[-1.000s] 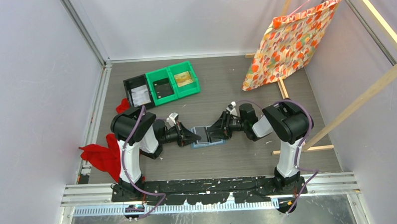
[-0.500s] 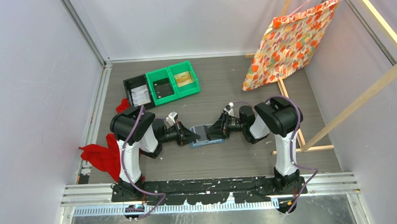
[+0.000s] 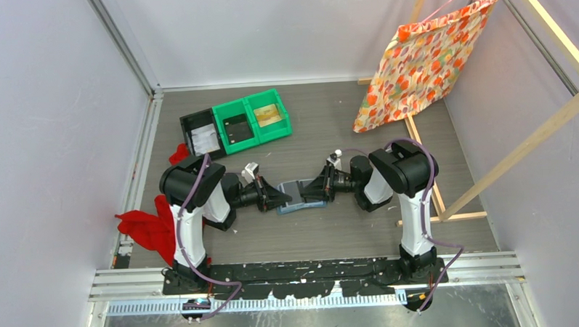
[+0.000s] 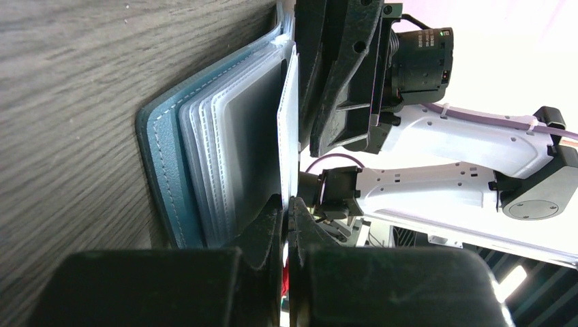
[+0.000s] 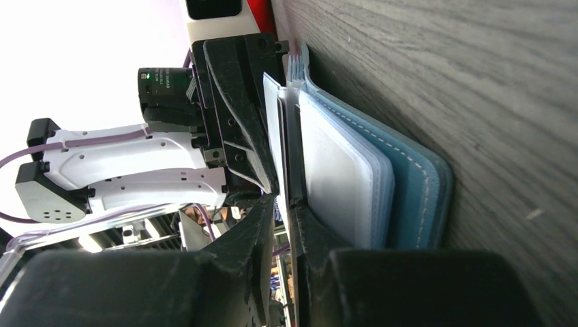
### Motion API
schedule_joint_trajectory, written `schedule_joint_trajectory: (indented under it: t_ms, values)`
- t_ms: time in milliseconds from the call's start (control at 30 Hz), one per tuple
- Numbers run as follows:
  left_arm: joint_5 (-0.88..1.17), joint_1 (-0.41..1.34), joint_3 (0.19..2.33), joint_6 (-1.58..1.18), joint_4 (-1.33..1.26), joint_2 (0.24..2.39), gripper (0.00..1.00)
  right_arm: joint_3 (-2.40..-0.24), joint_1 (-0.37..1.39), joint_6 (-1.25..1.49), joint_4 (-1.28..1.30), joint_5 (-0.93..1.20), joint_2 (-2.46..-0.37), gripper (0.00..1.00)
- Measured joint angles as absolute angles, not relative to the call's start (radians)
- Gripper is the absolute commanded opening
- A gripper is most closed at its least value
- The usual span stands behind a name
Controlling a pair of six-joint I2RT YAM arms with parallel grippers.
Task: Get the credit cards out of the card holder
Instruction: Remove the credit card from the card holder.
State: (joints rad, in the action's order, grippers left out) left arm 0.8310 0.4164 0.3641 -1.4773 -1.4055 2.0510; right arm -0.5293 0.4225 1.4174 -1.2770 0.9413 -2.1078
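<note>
Card holder (image 3: 299,196), the small light-blue wallet, lies on the grey wood-grain table (image 3: 343,125) between our two arms, just in front of the bases; we see its clear plastic sleeves (image 4: 232,163) fanned up off the blue cover in both wrist views. Our left gripper (image 4: 287,208) is pinched together on the edge of one clear sleeve, its fingers showing no gap beyond that thin sheet; our right gripper (image 5: 289,204) comes in from the opposite side with its fingers narrowed around a thin edge at the top of the stack, though we cannot tell whether that edge is a sleeve or a card, nor whether the fingers actually grip it. A dark grey card (image 4: 255,146) shows through the upper sleeve in the left wrist view. Well behind the holder stand a black tray (image 3: 200,135) and two green bins (image 3: 254,120); a red cloth (image 3: 149,228) lies by the left arm; a patterned orange fabric (image 3: 419,61) hangs on the wooden frame to the right.
</note>
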Motion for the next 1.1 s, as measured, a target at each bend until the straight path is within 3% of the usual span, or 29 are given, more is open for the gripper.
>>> schedule_joint_trajectory:
  t_ms: [100, 267, 400, 433, 500, 667, 1100]
  values:
    - [0.831, 0.416, 0.364, -1.480, -1.406, 2.050, 0.01, -0.529, 0.422, 1.423, -1.287, 0.943, -2.111, 0.24]
    - [0.831, 0.416, 0.364, -1.481, -1.405, 2.047, 0.01, -0.529, 0.422, 1.435, -1.292, 0.944, -2.111, 0.20]
    - [0.831, 0.415, 0.364, -1.482, -1.406, 2.045, 0.01, -0.529, 0.423, 1.437, -1.306, 0.944, -2.117, 0.01]
    - [0.832, 0.414, 0.364, -1.482, -1.406, 2.043, 0.00, -0.529, 0.423, 1.436, -1.306, 0.944, -2.118, 0.01]
    - [0.834, 0.412, 0.364, -1.483, -1.406, 2.040, 0.02, -0.530, 0.423, 1.437, -1.314, 0.944, -2.122, 0.01]
    - [0.834, 0.413, 0.364, -1.485, -1.404, 2.038, 0.22, -0.530, 0.426, 1.443, -1.314, 0.939, -2.122, 0.01]
    - [0.830, 0.424, 0.355, -1.485, -1.401, 2.038, 0.25, -0.524, 0.437, 1.447, -1.345, 0.925, -2.135, 0.01]
